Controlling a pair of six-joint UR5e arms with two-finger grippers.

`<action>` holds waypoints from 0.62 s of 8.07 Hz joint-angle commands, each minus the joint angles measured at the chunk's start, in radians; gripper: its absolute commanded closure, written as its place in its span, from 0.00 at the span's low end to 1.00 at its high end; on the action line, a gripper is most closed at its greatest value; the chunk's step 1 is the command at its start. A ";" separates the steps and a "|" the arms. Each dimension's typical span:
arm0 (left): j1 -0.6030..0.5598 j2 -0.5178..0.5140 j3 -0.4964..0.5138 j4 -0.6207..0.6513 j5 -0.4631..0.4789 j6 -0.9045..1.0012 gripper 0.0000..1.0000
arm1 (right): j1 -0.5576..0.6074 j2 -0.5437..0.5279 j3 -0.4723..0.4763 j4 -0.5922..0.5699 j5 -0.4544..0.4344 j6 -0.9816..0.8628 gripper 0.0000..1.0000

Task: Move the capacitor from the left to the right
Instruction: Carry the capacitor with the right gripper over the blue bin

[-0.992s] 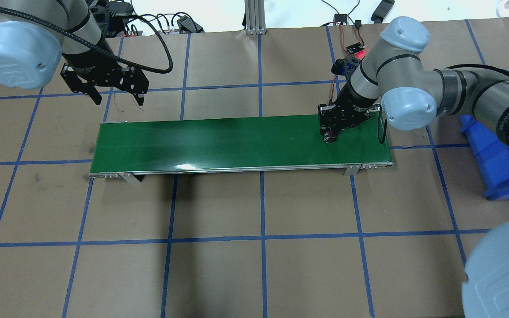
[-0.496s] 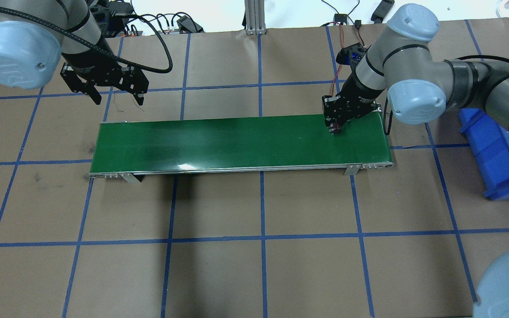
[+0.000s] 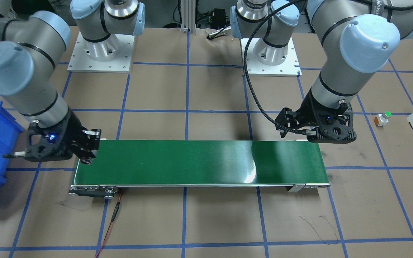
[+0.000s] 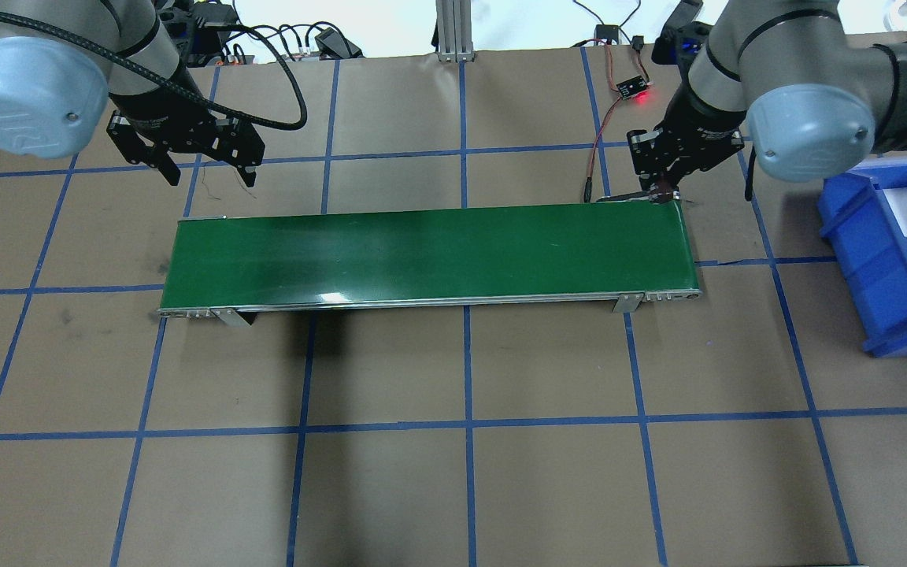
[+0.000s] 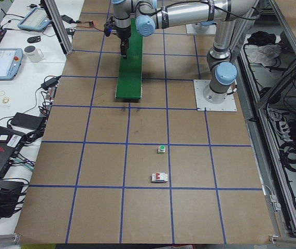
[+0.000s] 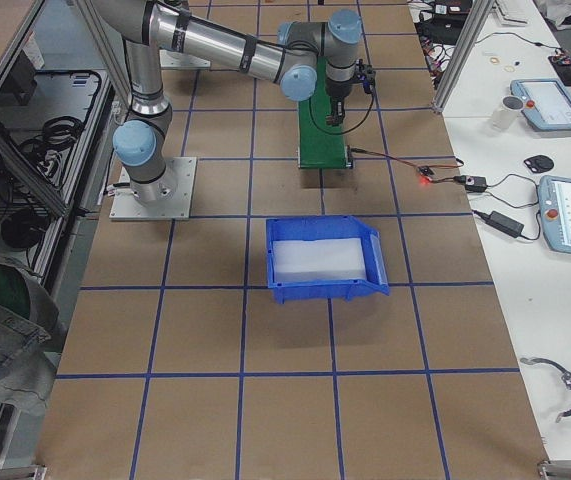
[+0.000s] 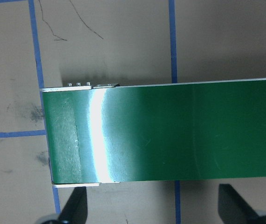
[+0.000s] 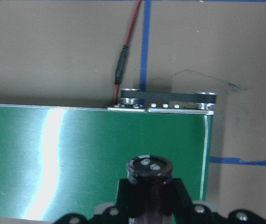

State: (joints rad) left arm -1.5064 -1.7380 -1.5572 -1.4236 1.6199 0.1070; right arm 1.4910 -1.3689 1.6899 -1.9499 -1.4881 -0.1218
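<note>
Right claw (image 8: 149,199) seemingly grips the capacitor (image 8: 149,171).

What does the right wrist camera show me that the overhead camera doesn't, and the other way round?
Only the right wrist view: the capacitor close up, clamped in the right tool, its end face with two pale studs turned toward the camera.

Only the overhead view: the left tool, open, beside the belt's left end; the blue bin off to the right; the small board with a red light.

Both: the green belt, the red wire by its right end, and the right tool at that end.
</note>
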 commanded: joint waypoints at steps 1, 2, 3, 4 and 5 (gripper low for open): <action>0.002 0.000 0.002 -0.001 0.000 0.000 0.00 | -0.090 -0.059 -0.016 0.060 -0.163 -0.101 1.00; 0.000 0.002 0.006 -0.003 0.000 0.000 0.00 | -0.153 -0.062 -0.016 0.089 -0.172 -0.171 1.00; 0.000 0.002 0.009 -0.005 0.002 -0.001 0.00 | -0.214 -0.062 -0.016 0.097 -0.173 -0.241 1.00; -0.002 0.006 0.012 -0.006 0.002 -0.012 0.00 | -0.271 -0.062 -0.015 0.100 -0.175 -0.318 1.00; 0.000 0.014 0.012 -0.009 0.002 -0.013 0.00 | -0.319 -0.062 -0.015 0.101 -0.199 -0.384 1.00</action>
State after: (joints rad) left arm -1.5069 -1.7339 -1.5475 -1.4285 1.6210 0.1012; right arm 1.2692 -1.4299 1.6744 -1.8563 -1.6589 -0.3769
